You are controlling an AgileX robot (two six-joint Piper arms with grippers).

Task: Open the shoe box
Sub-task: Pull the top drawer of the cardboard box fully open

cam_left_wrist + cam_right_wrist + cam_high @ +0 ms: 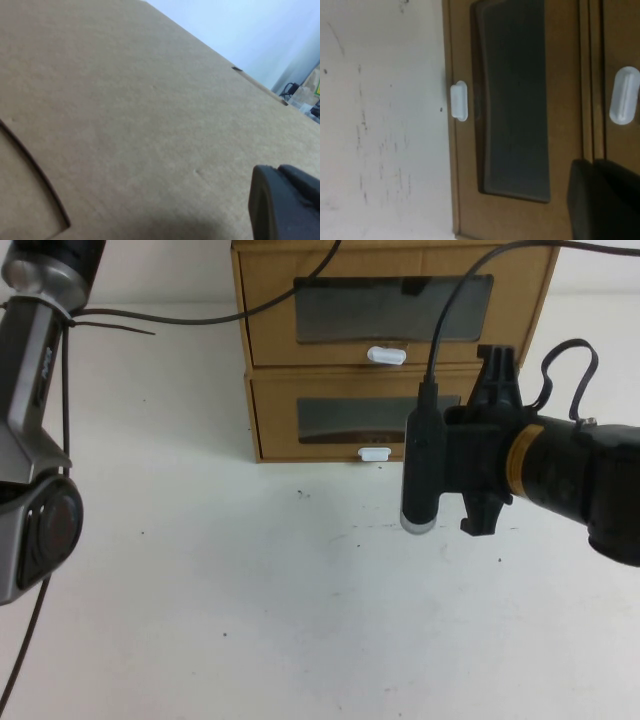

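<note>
Two brown cardboard shoe boxes are stacked at the back of the table, the upper box (265, 300) on the lower box (275, 415). Each front has a dark window and a white handle: upper handle (386, 356), lower handle (374, 453). My right gripper (497, 365) hovers shut and empty just in front of the boxes, right of the handles. In the right wrist view, the right gripper (605, 200) faces the lower handle (459, 101) and upper handle (624, 95). The left gripper (285, 205) sits close over plain cardboard (125, 100), fingers together; the high view does not show it.
The left arm (35, 490) stands along the table's left edge, with cables trailing toward the boxes. The white tabletop (250, 600) spreads in front of the boxes. A curved cut (35, 170) runs through the cardboard under the left gripper.
</note>
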